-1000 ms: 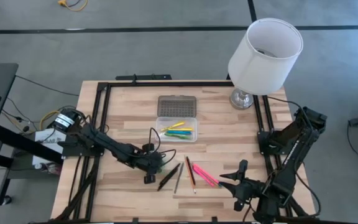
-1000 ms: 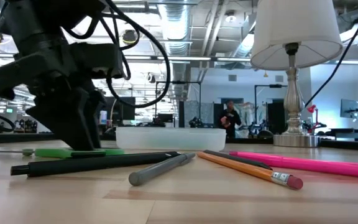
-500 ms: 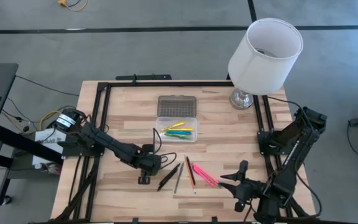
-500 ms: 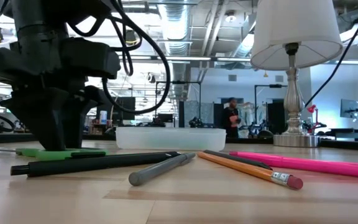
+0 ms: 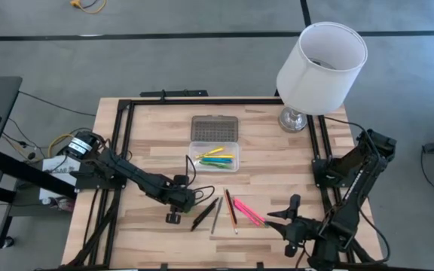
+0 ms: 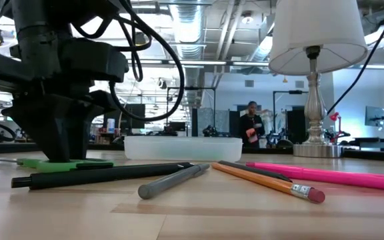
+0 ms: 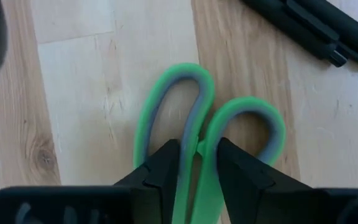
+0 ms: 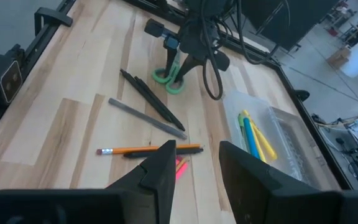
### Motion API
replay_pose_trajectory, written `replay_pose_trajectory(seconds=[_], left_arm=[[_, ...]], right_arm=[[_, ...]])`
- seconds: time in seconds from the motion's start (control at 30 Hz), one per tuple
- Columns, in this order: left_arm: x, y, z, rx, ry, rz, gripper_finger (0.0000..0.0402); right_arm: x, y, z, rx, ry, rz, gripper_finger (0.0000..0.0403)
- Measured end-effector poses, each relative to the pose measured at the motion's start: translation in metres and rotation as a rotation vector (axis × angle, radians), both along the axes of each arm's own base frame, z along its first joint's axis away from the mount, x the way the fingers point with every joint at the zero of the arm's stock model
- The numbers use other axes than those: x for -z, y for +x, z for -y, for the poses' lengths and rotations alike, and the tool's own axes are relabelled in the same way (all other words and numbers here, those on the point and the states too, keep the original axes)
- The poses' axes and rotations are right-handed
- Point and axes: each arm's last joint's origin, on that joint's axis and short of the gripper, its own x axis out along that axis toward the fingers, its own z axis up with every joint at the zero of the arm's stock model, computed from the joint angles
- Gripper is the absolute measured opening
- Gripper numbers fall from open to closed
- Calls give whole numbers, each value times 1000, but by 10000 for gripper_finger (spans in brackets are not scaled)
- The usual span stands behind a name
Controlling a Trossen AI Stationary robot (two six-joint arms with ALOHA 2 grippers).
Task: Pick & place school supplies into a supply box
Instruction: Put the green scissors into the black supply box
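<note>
- Left gripper (image 7: 194,171): down on table (image 5: 149,226), jaws either side of scissors' (image 7: 207,134) neck w/ green plastic loop handles; grip unclear, can't tell.
- Right gripper (image 8: 194,163): jaws open, waits near-right.
- Clear plastic supply box (image 5: 214,156), ribbed lid, far-centre; matte black pens (image 5: 204,213) beside scissors.

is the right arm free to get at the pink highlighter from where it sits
Probably yes: the right gripper waits open just beside the pink highlighter, with only bare wooden table between them and the left gripper well away.
</note>
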Motion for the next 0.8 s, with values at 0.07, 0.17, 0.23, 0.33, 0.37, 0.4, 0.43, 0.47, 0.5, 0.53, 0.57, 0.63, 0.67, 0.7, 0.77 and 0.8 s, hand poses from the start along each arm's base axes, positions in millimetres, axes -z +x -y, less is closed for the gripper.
replay_pose_trajectory(seconds=[0.07,0.17,0.23,0.33,0.37,0.4,0.43,0.47,0.5,0.53,0.57,0.63,0.67,0.7,0.77,0.8], left_arm=[[0,0,0,-1,3,2,86],[0,0,0,-7,21,10,88],[0,0,-1,-7,23,12,93],[0,1,-1,-20,30,16,96],[0,1,-1,-24,29,17,96],[0,1,-1,-29,28,17,94],[0,1,-1,-34,28,17,93],[0,1,-1,-37,30,18,91],[0,1,-1,-41,30,18,89],[0,1,-1,-45,29,18,88],[0,1,-1,-47,27,19,87],[-1,0,-1,-54,23,20,88],[-1,0,-1,-56,20,19,88],[-1,0,-1,-58,18,19,90],[-1,0,-1,-60,18,18,90],[-1,0,-1,-60,17,18,90]], right_arm=[[0,0,0,0,0,0,118],[0,0,0,0,0,0,118],[0,0,0,0,0,0,118],[0,0,0,0,0,0,118],[0,0,0,0,0,0,118],[0,0,0,0,0,0,118],[0,0,0,0,0,0,118],[0,0,0,0,0,0,118],[0,0,0,0,0,0,118],[0,0,0,0,-1,0,118],[0,0,0,0,-1,0,118],[0,0,0,0,-1,0,118],[0,0,0,0,-1,0,118],[0,0,0,0,-1,0,118],[0,0,0,0,-1,1,118],[0,0,0,1,-1,1,118]])
